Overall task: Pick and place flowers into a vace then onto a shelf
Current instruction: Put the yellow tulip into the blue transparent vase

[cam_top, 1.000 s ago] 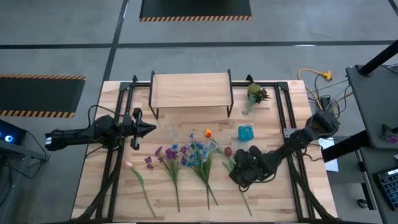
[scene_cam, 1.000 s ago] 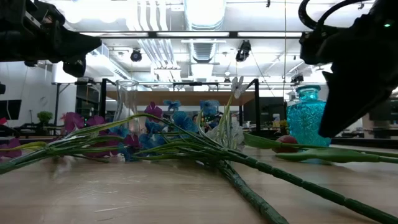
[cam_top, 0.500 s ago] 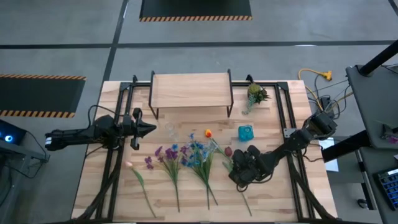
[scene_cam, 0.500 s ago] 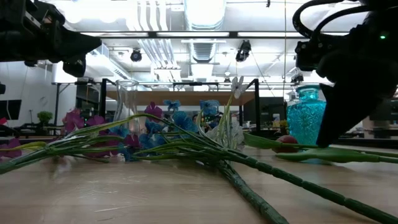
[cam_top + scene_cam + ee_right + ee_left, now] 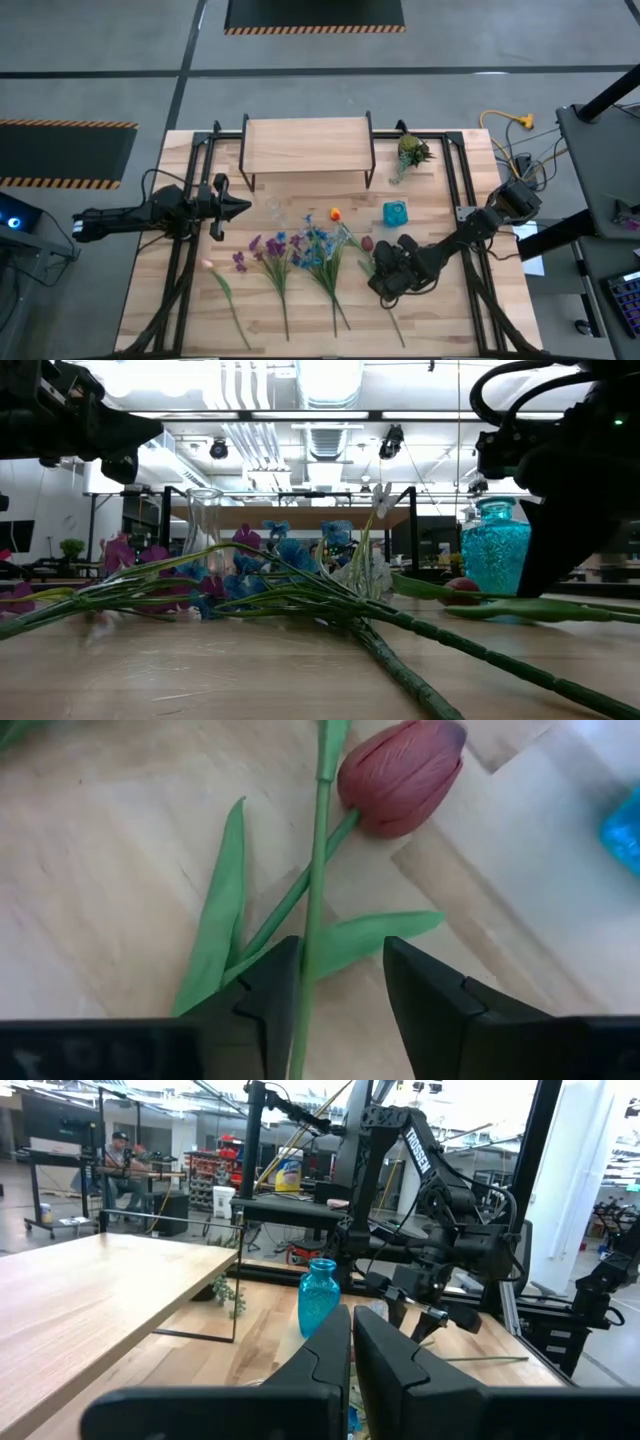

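A grey concrete floor (image 5: 120, 60) with black mats edged in yellow-black stripes (image 5: 315, 15) surrounds the light wooden bench (image 5: 150, 290).

You will find the brand name "TROSSEN" on the robot arm across the table in the left wrist view. The yellow bottle (image 5: 287, 1175) in the room behind the surface carries a label too small and blurred to make out, and the floor mats' (image 5: 66, 153) orange-and-black striped edges are plain hazard markings with no words.
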{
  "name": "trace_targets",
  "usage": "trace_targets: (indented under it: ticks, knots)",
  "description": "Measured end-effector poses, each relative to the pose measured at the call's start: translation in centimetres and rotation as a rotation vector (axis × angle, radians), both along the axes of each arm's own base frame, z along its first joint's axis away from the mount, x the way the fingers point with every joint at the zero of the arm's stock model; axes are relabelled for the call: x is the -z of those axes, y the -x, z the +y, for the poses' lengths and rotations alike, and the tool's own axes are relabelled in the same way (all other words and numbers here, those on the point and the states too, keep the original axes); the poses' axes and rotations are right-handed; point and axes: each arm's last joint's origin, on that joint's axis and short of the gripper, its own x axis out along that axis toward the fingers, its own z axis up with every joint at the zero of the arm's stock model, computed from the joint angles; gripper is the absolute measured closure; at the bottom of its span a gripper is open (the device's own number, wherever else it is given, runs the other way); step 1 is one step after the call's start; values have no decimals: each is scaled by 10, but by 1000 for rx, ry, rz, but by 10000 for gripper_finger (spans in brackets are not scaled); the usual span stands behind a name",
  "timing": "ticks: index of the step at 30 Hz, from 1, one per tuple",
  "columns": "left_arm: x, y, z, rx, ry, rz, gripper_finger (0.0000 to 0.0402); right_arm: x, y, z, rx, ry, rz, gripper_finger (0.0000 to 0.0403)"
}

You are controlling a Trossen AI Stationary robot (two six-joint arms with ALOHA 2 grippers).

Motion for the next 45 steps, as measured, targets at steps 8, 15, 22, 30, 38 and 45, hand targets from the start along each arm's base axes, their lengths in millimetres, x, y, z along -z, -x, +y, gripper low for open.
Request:
trace_targets:
  ticks: [8,15,22,30,38,45]
  knots:
    - [0,0,0,0,0,0,402,4,0,2,-9,-29,21,317]
    - [0,0,0,0,0,1,402,3,0,2,-16,-28,20,365]
    - [0,0,0,0,0,1,402,-5,-4,4,-36,-35,0,387]
    - [0,0,0,0,0,1,402,-20,-10,7,-89,-15,-25,390]
    - [0,0,0,0,0,1,402,-44,-10,7,-63,30,60,390]
    - [0,0,0,0,0,1,402,-78,-13,12,-61,78,95,390]
